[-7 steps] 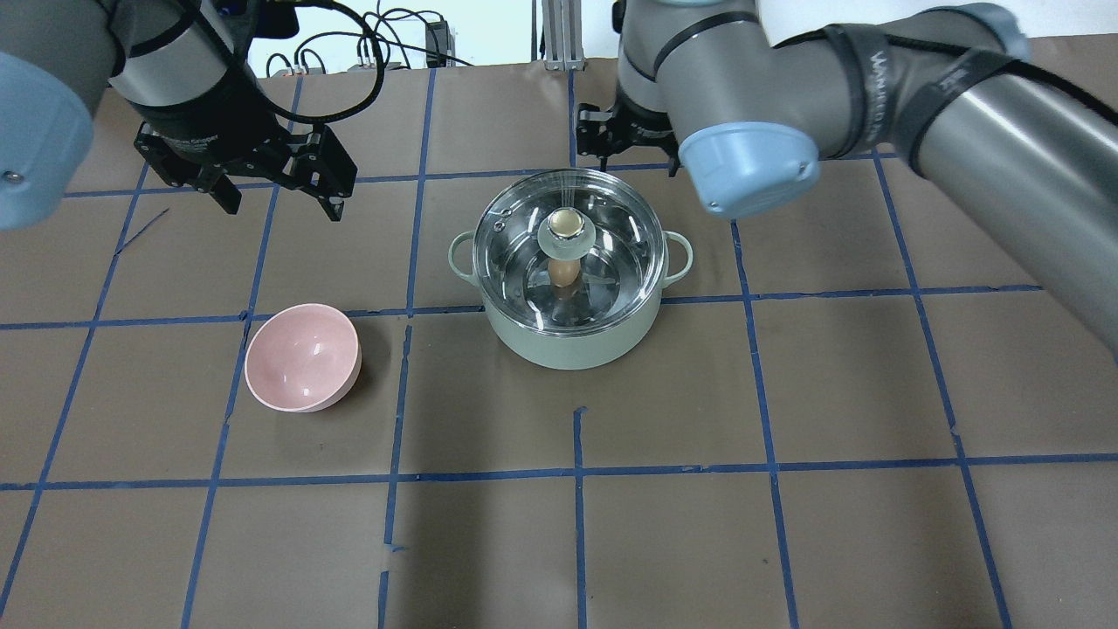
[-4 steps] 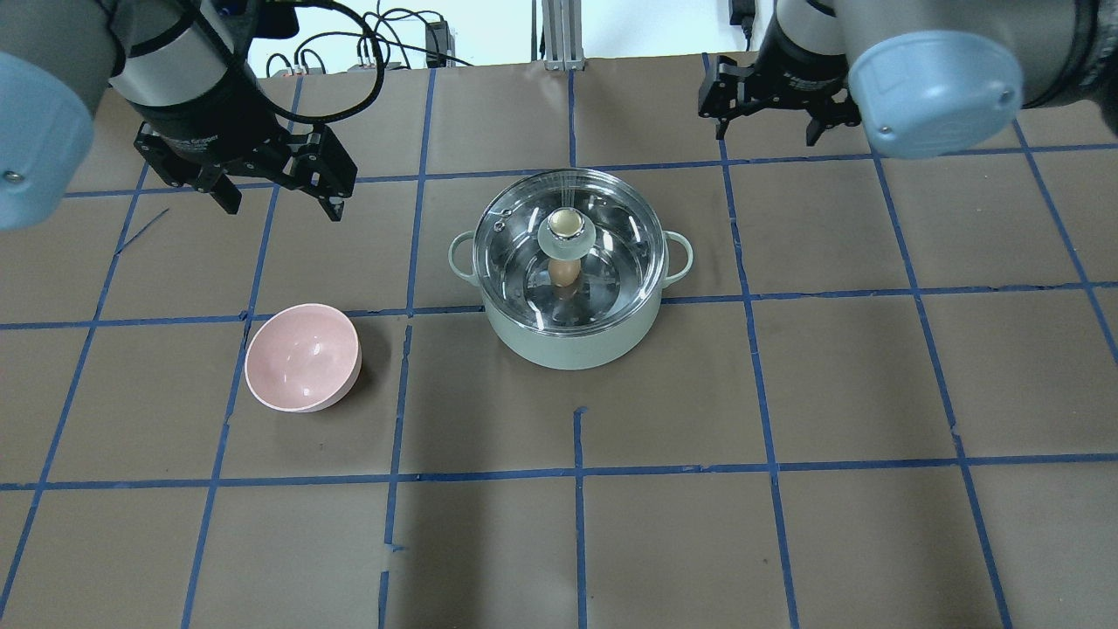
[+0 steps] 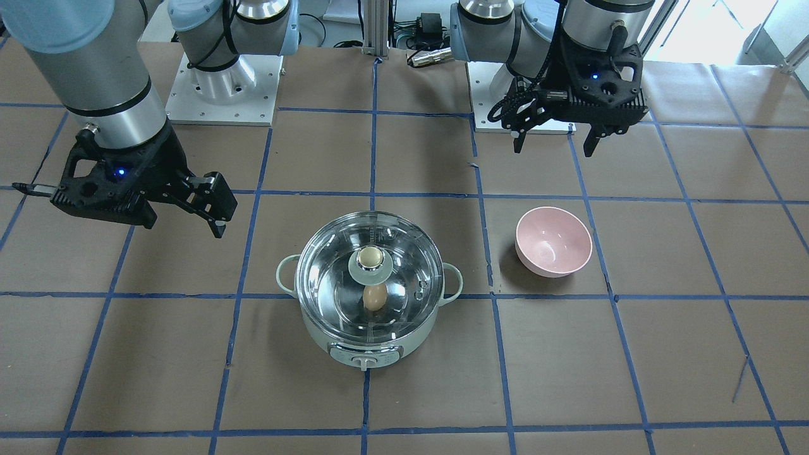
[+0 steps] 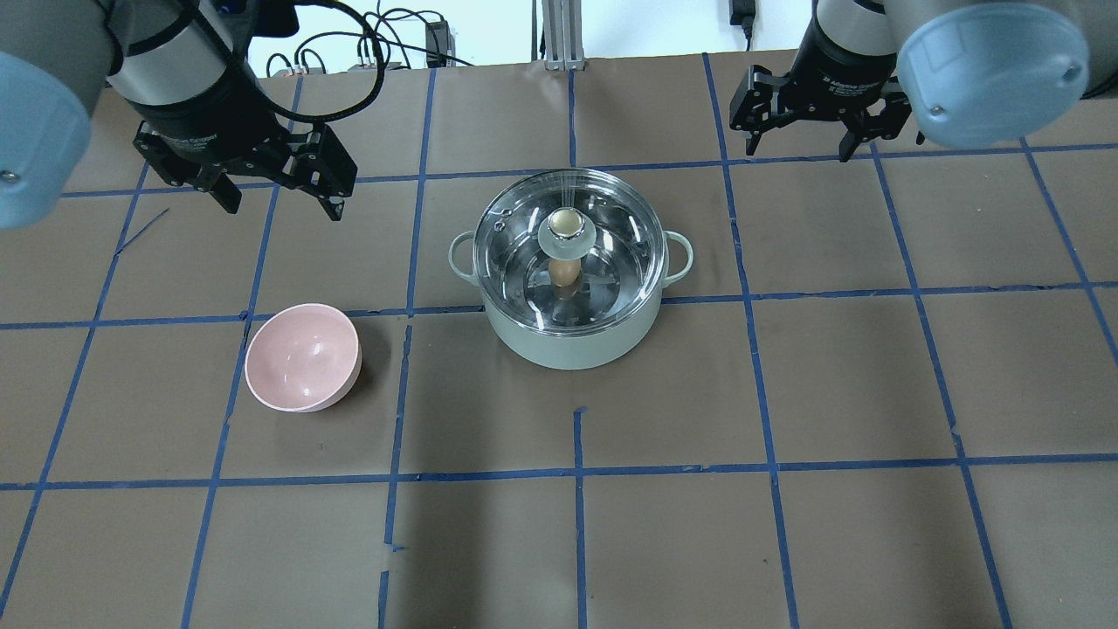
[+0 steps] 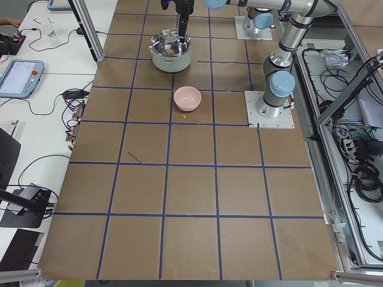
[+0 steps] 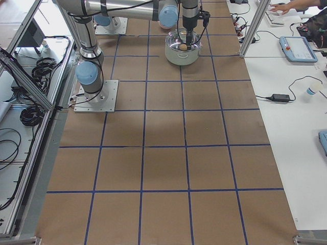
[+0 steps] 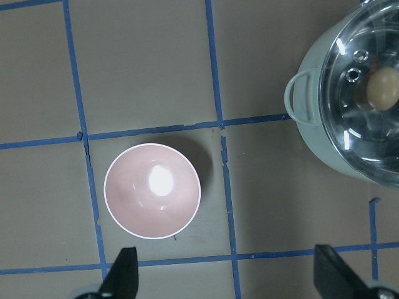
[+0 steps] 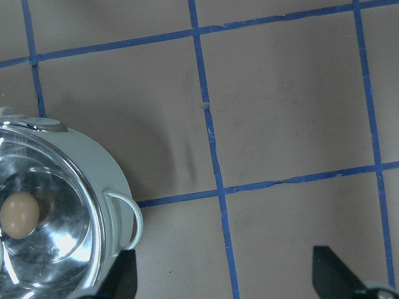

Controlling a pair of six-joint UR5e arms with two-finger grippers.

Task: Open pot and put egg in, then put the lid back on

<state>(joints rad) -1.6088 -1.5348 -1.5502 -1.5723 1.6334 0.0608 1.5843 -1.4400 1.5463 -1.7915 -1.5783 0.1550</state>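
Nearest on the brown paper-covered bench with its blue tape grid, the small pink bowl sits where it was a second ago. Just beyond it stands the round mint-green electric pot, also unmoved. The small brown egg lies on the pot's steel floor. It shows through the round clear glass lid with its beige ball knob, which is seated level on the rim.

Farther back, the left gripper hangs where it was, jaws spread wide and holding nothing. The one change is at the far edge. The right gripper, a second ago close behind the pot, has swung well off to the right, jaws open and holding nothing. I judge that a retreat after letting go of the lid. With the egg in and the lid on, the task looks finished.
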